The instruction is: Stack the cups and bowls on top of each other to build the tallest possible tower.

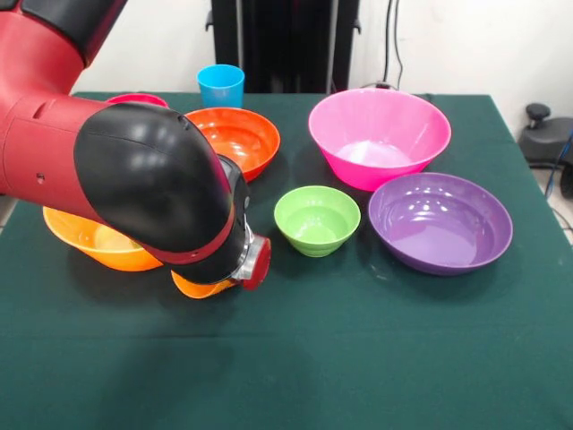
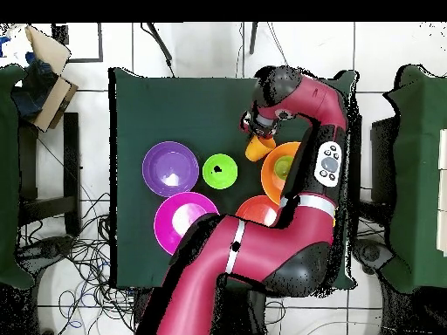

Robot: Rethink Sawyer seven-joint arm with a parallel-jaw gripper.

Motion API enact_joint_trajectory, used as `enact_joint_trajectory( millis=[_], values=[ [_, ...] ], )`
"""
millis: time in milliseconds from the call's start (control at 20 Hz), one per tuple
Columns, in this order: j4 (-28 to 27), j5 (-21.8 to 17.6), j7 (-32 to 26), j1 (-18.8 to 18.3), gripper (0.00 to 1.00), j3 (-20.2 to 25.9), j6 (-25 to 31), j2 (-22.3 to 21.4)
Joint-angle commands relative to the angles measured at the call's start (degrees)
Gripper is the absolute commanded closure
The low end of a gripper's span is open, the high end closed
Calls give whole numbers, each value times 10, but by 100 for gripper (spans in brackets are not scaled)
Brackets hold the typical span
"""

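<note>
The large orange bowl (image 1: 89, 244) sits at the left, half hidden by my arm; it also shows in the overhead view (image 2: 281, 166). An orange cup (image 1: 199, 287) pokes out from under my wrist, just beside that bowl. In the overhead view my gripper (image 2: 253, 135) is right at this cup (image 2: 254, 148); my arm hides its grip. Around it stand the red-orange bowl (image 1: 235, 139), pink bowl (image 1: 379, 136), purple bowl (image 1: 440, 222), light green bowl (image 1: 317, 219), crimson bowl (image 1: 136, 100) and blue cup (image 1: 221, 85), all apart and upright.
The green table (image 1: 358, 358) ends at the right past the purple bowl. My arm's elbow (image 1: 152, 179) hangs low over the left half. Stand feet and cables lie around the table.
</note>
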Motion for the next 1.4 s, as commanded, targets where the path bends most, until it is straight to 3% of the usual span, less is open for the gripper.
enact_joint_trajectory(
  millis=[50,450,600,800,1050,1400],
  values=[
    [88,-51,-47,11,100,9,-63,-61],
    [84,-49,-37,17,100,10,-44,-68],
    [106,-48,-30,20,100,13,-57,-79],
    [128,-52,-20,27,100,16,-108,-99],
    [190,-63,-7,44,100,15,-219,-150],
    [265,-77,4,63,100,-21,-253,-217]
  ],
)
